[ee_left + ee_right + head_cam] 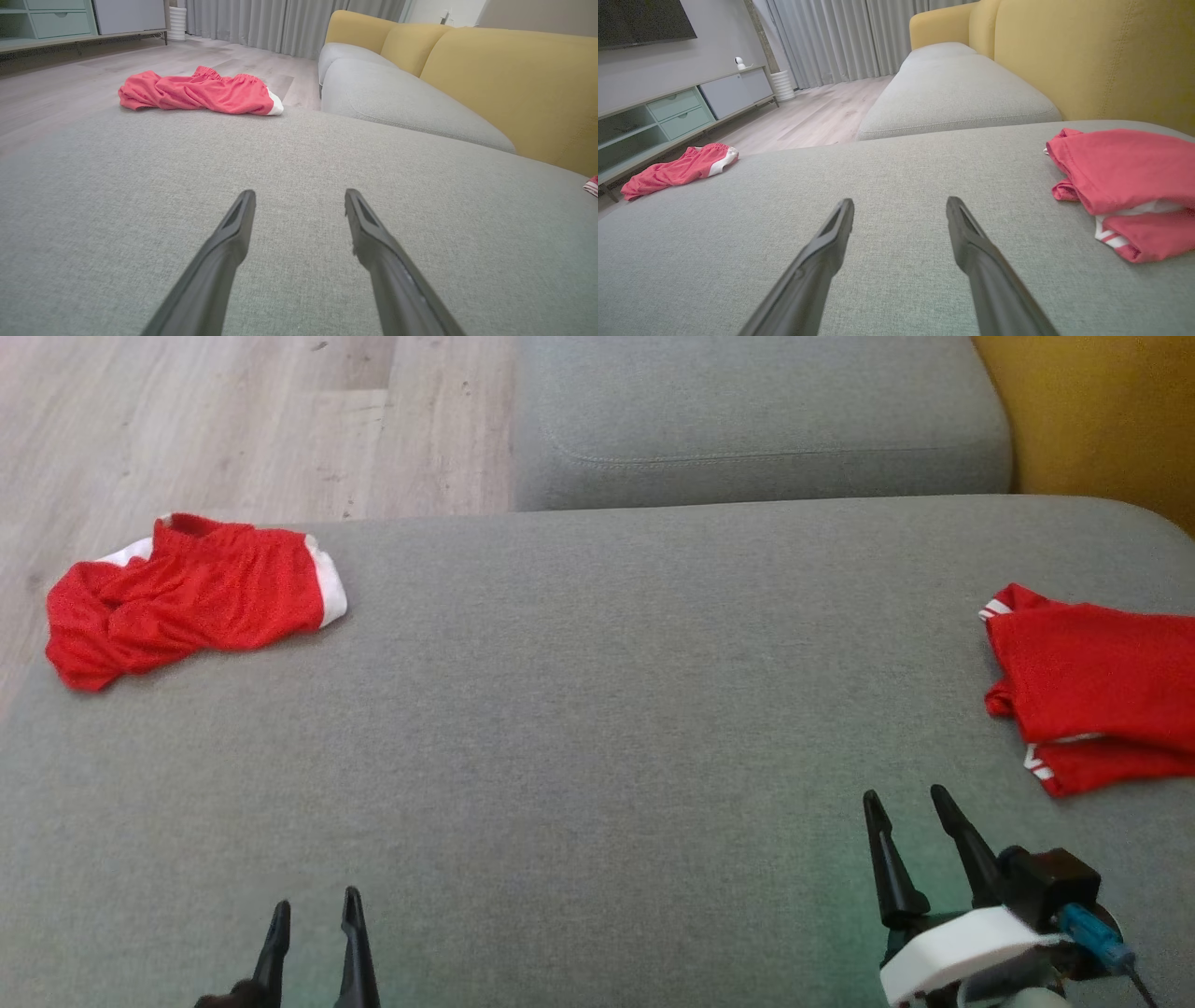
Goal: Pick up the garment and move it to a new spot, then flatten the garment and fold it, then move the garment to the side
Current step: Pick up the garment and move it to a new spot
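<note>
A: We see the shorts (187, 602) at the seat's far left corner, a crumpled heap of thin red cloth with a white hem band.

B: And we see a folded red piece (1097, 681) at the right edge of the same seat (597, 737), lying flat, with white stripes on its trim. The two lie well apart.

A: The seat is grey woven fabric, broad, with a rounded rim. Behind it we have a second grey cushion (747, 420), a yellow backrest (1102, 420) and a pale wood floor (215, 420).

B: The left wrist view gives us the shorts' gathered elastic waistband. From the head view it reads as a ruffled edge.

A: The right wrist view gives us both red pieces at once, plus a low cabinet (677, 107) and grey curtains (840, 37) beyond the floor.

B: Our left gripper (316, 901) sits at the near edge, jaws spread wide, holding nothing.

A: Our right gripper (906, 795) likewise has its jaws wide and empty, near the folded piece but apart from it. The tips do not touch the seat.
</note>
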